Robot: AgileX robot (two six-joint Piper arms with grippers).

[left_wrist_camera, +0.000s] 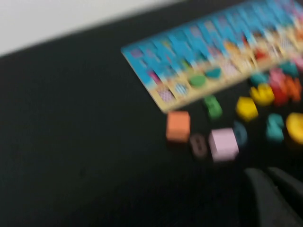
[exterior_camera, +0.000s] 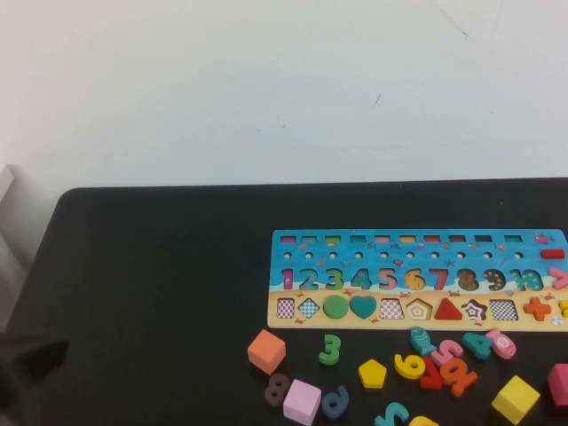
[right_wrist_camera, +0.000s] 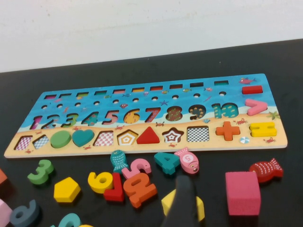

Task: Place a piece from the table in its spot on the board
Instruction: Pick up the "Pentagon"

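From the high view, the yellow pentagon piece (exterior_camera: 373, 374) lies loose on the black table (exterior_camera: 160, 284), just in front of the board (exterior_camera: 417, 279) and below its empty pentagon slot (exterior_camera: 418, 309). The left gripper (exterior_camera: 31, 359) sits far off at the table's left edge. In the left wrist view, the left gripper (left_wrist_camera: 277, 196) looks shut and empty, with the piece (left_wrist_camera: 246, 108) well ahead. In the right wrist view, the right gripper (right_wrist_camera: 182, 205) hangs nearer, the piece (right_wrist_camera: 66, 189) off to one side; I cannot tell its jaws' state.
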